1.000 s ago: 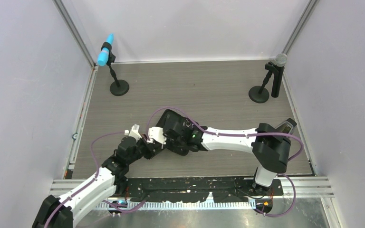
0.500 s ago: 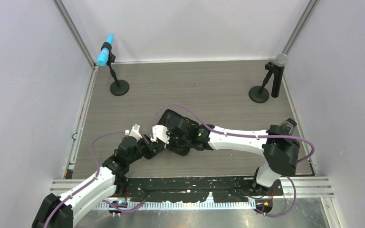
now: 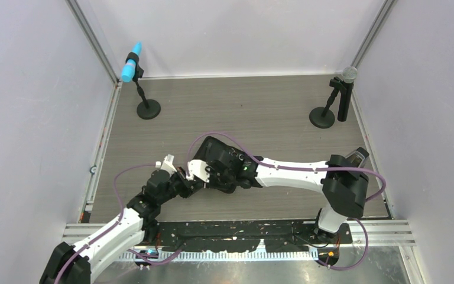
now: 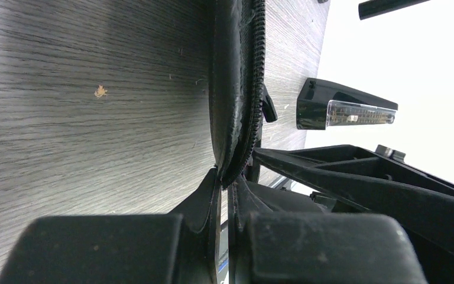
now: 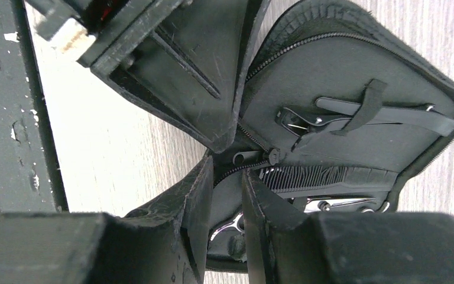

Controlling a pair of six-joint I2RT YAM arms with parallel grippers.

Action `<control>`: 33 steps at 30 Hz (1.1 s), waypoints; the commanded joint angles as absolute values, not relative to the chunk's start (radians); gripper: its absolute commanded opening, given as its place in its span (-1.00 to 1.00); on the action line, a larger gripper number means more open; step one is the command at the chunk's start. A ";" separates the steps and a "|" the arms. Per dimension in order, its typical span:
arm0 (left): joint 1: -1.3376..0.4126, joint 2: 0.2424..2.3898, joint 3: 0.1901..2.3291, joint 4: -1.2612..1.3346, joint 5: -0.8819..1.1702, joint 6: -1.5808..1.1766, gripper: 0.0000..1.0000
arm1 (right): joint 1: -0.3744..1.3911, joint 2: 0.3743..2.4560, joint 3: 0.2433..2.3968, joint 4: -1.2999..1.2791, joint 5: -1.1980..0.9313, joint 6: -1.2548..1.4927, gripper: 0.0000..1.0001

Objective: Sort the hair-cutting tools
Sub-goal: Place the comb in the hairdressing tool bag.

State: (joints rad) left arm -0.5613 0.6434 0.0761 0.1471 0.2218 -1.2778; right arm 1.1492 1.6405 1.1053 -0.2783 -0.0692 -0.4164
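Note:
The black zip case (image 3: pixel 214 151) lies mid-table and is partly unzipped. In the right wrist view its inside (image 5: pixel 343 65) shows a slim black clip (image 5: pixel 307 118) under an elastic strap, the black comb (image 5: pixel 319 177) and silver scissors (image 5: pixel 331 205). My left gripper (image 3: pixel 195 178) is shut on the case's near-left zip edge (image 4: pixel 236 89), pinched at its tips (image 4: pixel 227 180). My right gripper (image 3: pixel 210 171) reaches in from the right. Its jaws (image 5: pixel 227 177) stand narrow, part open at the zip edge beside the zip pull (image 5: pixel 270 157). A second clip and second scissors cannot be made out.
A blue-tipped microphone (image 3: pixel 131 70) on a round base (image 3: pixel 148 109) stands at the back left. A silver-headed microphone (image 3: pixel 347 74) with its base (image 3: pixel 321 117) stands at the back right. Walls close in the table on three sides.
The right arm's elbow swung right, then came back a little to the left. Its gripper stayed at the case. The left arm has not moved.

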 commanded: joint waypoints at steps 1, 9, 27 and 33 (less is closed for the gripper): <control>-0.569 0.625 0.118 0.224 0.255 -1.287 -1.00 | 1.159 1.672 1.152 -0.274 -0.061 -0.433 -0.32; -0.575 0.616 0.121 0.227 0.256 -1.295 -1.00 | 1.160 1.695 1.151 -0.245 -0.010 -0.434 -0.33; -0.595 0.622 0.126 0.232 0.244 -1.298 -1.00 | 1.160 1.699 1.171 -0.235 0.061 -0.405 -0.71; -0.597 0.623 0.127 0.233 0.239 -1.300 -1.00 | 1.168 1.695 1.162 -0.251 0.018 -0.411 -0.54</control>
State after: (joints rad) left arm -0.5865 0.6346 0.0761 0.1452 0.2058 -1.2827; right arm 1.1633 1.7042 1.1355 -0.2665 0.0315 -0.4114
